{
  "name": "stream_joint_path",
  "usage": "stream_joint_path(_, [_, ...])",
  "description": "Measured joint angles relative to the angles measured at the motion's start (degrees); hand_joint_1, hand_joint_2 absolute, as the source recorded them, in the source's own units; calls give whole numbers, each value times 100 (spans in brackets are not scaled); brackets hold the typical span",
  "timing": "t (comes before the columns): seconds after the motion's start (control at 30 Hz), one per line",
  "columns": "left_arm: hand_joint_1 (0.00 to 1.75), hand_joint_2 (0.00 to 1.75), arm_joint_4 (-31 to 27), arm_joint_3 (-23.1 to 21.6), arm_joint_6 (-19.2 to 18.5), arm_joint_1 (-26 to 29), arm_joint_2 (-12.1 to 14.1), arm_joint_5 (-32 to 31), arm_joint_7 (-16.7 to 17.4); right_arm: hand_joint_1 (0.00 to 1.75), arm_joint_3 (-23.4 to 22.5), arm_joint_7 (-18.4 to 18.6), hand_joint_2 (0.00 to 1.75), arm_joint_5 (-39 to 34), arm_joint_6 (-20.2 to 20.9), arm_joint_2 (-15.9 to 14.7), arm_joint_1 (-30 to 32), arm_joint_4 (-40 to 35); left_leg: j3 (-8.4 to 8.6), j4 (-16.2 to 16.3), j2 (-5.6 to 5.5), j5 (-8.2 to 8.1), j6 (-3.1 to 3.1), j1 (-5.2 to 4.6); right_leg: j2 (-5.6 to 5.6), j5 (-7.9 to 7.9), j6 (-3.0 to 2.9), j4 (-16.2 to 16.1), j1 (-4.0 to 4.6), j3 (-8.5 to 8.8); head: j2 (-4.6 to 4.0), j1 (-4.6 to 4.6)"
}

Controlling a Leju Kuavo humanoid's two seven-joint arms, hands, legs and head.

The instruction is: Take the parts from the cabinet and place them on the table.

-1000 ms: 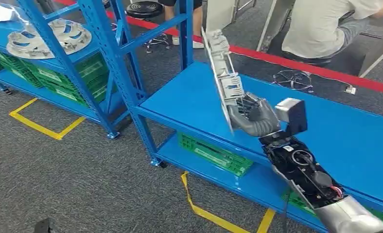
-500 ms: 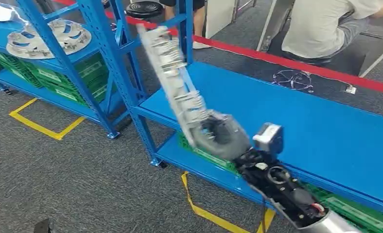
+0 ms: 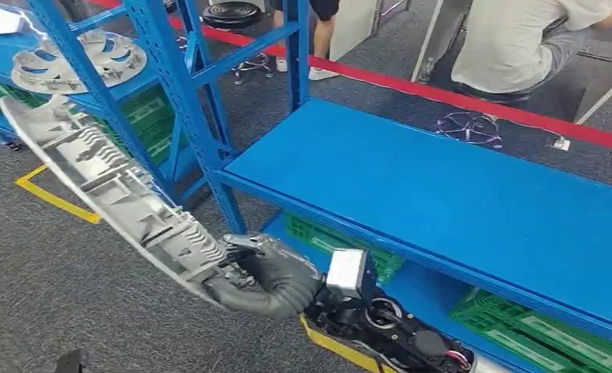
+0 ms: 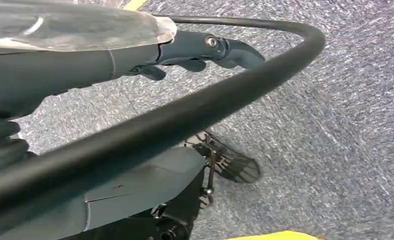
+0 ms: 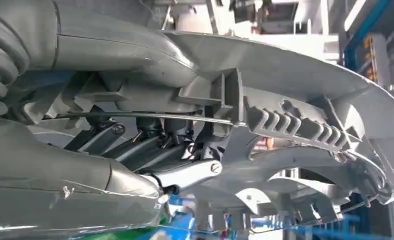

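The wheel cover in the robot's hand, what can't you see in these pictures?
- Head view: part of the wheel cover where the right hand grips it, hidden by the hand.
- Right wrist view: the cover's outer face, since the camera faces its ribbed back; its edge runs out of the picture.
- Left wrist view: whether the left hand is open, behind a black cable.
- Head view: the seated person, cut off by the top edge.

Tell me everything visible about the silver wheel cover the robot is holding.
The wheel cover is a round, silver-grey part that looks like plastic, seen edge-on with its ribbed inner side up. The right wrist view shows clips, curved spokes and a thin wire ring on that side. The right hand grips its rim at one end, fingers inside. It hangs tilted over the grey carpet, beside the blue table, touching nothing else.
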Motion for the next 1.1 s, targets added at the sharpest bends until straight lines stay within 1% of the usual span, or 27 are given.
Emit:
stream_joint_path(0.17, [0,175,0,0,15,0,0,13,2,175,195,-22,175,-15,26,81,-65,68,0,4,-1,-9,9,-20,-1,-1,12,-1,-14,1,0,-11])
stream_joint_path(0.33, [0,175,0,0,20,1,11,2,2,175,295,-103,175,-70,-2,90,-97,125,0,12,-2,-35,54,-66,-7,2,70,-27,-59,13,0,-22])
stream_joint_path(0.37, [0,175,0,0,20,2,20,2,2,175,297,-111,175,-76,-15,92,-101,133,10,-24,-13,-23,78,-57,-22,-14,103,-28,-56,32,0,-44])
stream_joint_path(0.4, [0,175,0,0,20,6,27,0,2,175,297,-118,175,-83,-43,92,-102,135,51,-65,-21,-4,105,5,-12,-71,111,43,-68,31,0,-42])
stream_joint_path(0.43, [0,175,0,0,20,1,29,-4,2,175,297,-125,175,-85,-66,92,-107,140,62,-78,-30,-6,114,0,-5,-251,91,310,-55,-79,0,-9])
stream_joint_path(0.47, [0,175,0,0,15,-4,31,-4,2,175,295,-138,175,-92,-83,92,-112,153,61,-78,-37,-6,144,-4,0,-496,71,752,-56,-302,0,24])
stream_joint_path(0.5, [0,175,0,0,13,-2,33,-4,2,175,295,-151,175,-98,-98,92,-107,166,59,-77,-50,-8,147,-17,7,-754,58,1309,-47,-570,0,46])
stream_joint_path(0.53, [0,175,0,0,7,5,33,-4,2,175,291,-160,175,-107,-114,90,-97,181,59,-75,-73,-11,150,-34,11,-929,45,1797,-44,-812,0,59])
stream_joint_path(0.57, [0,175,0,0,4,10,33,-5,2,175,287,-164,175,-113,-122,85,-89,190,59,-72,-111,-11,149,-47,11,-956,27,2035,-44,-943,0,55])
stream_joint_path(0.6, [0,175,0,0,4,11,33,-4,2,175,284,-164,175,-118,-122,83,-89,201,62,-70,-157,-12,148,-51,13,-845,4,1980,-43,-937,0,48])
stream_joint_path(0.63, [0,175,0,0,4,9,33,-4,2,175,284,-164,175,-118,-122,83,-89,210,65,-67,-212,-10,143,-52,25,-612,-26,1648,-36,-797,0,52])
stream_joint_path(0.67, [0,175,0,0,4,6,33,-5,2,175,284,-166,175,-120,-122,83,-91,214,73,-62,-273,-9,135,-49,72,-303,-67,1084,-20,-539,0,52])
stream_joint_path(0.7, [0,175,0,0,2,1,31,-7,2,175,284,-166,175,-120,-120,83,-93,214,81,-56,-334,-8,116,-40,193,-48,-104,553,-9,-285,0,57])
stream_joint_path(0.73, [0,175,0,0,-7,1,18,-4,2,175,282,-170,175,-122,-120,83,-95,219,55,-54,-371,-2,79,-22,507,-6,-140,188,-8,-142,0,59])
stream_joint_path(0.77, [0,175,0,0,-11,-15,15,-4,2,175,282,-181,175,-127,-120,81,-95,219,32,-37,-434,8,23,-47,463,12,-120,137,9,-134,0,24])
stream_joint_path(0.8, [0,175,0,0,-11,-9,13,-2,2,175,282,-188,175,-129,-120,83,-94,219,12,-48,-470,26,-29,1,393,16,-131,139,51,-144,0,31])
stream_joint_path(0.83, [0,175,0,0,-11,10,15,0,2,175,280,-190,175,-138,-111,83,-94,219,13,-75,-515,41,-83,21,354,15,-176,140,82,-136,0,24])
stream_joint_path(0.87, [0,175,0,0,-11,25,13,4,2,175,280,-188,175,-144,-111,83,-99,219,20,-107,-571,66,-138,38,289,44,-221,102,99,-113,0,42])
stream_joint_path(0.9, [0,175,0,0,-11,33,13,4,2,175,278,-190,175,-151,-111,83,-100,219,2,-64,-540,47,-148,57,210,117,-268,-4,14,-5,0,22])
stream_joint_path(0.93, [0,175,0,0,-11,28,11,4,2,175,278,-190,175,-162,-103,83,-101,221,-77,118,-317,-80,-149,41,140,144,-297,-48,47,19,0,2])
stream_joint_path(0.97, [0,175,0,0,-9,6,11,4,2,175,278,-199,175,-170,-98,83,-110,219,-260,488,-179,-304,-167,41,77,158,-319,-50,52,13,0,-64])
stream_joint_path(1.0, [0,175,0,0,-9,-10,13,6,2,175,276,-199,175,-170,-94,83,-109,221,-511,993,-114,-539,-201,42,4,158,-320,-49,62,6,0,-103])
stream_joint_path(1.03, [0,175,0,0,-9,-9,13,4,2,175,278,-199,175,-170,-94,83,-100,223,-762,1480,-92,-717,-233,48,-76,152,-327,-48,67,1,0,-133])
stream_joint_path(1.07, [0,175,0,0,-9,-1,11,7,2,175,278,-194,175,-170,-94,83,-94,232,-923,1779,-82,-779,-260,57,-146,143,-331,-47,67,-2,0,-162])
stream_joint_path(1.1, [0,175,0,0,-9,15,9,7,2,175,278,-194,175,-170,-94,83,-94,242,-944,1778,-57,-699,-282,70,-211,135,-323,-46,66,0,0,-199])
